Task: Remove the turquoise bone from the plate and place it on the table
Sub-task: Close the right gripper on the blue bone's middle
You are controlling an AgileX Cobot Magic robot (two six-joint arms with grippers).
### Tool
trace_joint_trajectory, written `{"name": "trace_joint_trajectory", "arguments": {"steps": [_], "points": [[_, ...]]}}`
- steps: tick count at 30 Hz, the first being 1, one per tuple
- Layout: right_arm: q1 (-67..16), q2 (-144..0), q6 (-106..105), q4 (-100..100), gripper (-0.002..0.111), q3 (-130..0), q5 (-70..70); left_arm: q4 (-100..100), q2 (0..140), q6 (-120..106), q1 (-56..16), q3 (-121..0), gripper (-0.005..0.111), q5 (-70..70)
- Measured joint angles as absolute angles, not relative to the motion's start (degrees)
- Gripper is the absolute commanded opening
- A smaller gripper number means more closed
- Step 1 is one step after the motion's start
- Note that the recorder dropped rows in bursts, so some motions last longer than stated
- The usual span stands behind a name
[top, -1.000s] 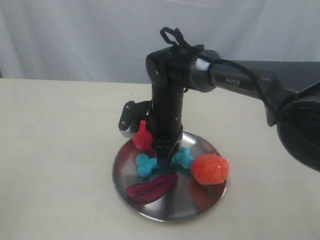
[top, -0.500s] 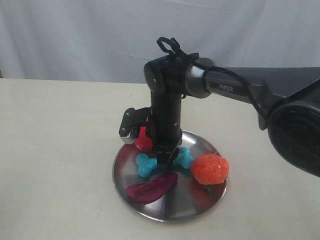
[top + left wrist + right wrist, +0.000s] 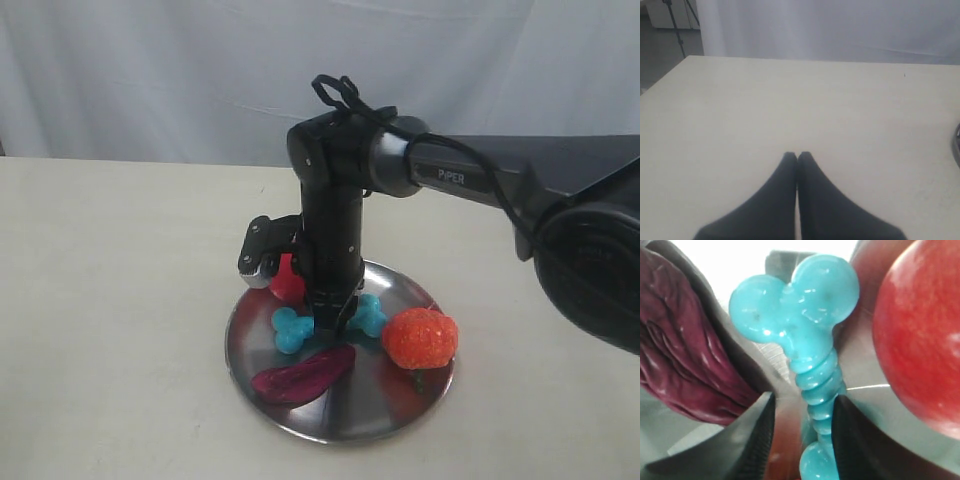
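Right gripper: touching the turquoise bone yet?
Cannot tell. Right wrist view: the right gripper straddles the turquoise bone; one finger shows a gap, the other meets the shaft, contact unclear.

My right gripper straddles the ribbed shaft of the turquoise bone, which lies on the shiny plate with one knobbed end pointing away from me. The finger on the side of the round red piece touches the shaft. The other, beside the wrinkled dark purple piece, stands slightly off it, so my jaws are not closed on the bone.
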State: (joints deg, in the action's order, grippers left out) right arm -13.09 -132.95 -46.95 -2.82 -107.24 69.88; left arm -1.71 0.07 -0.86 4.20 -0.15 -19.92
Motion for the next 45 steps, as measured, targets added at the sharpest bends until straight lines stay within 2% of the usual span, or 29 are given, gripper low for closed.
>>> {"name": "trace_joint_trajectory", "arguments": {"steps": [37,45], "points": [[-13.2,-133.0,-42.9,-6.9,0.038,-107.2,67.8,-1.7,0.1,-0.9,4.2,-0.1,0.000,-19.9],[-13.2,-133.5,-42.9,-6.4,0.050,-107.2,68.4,-1.7,0.1,-0.9,4.2,-0.1,0.000,-19.9]]}}
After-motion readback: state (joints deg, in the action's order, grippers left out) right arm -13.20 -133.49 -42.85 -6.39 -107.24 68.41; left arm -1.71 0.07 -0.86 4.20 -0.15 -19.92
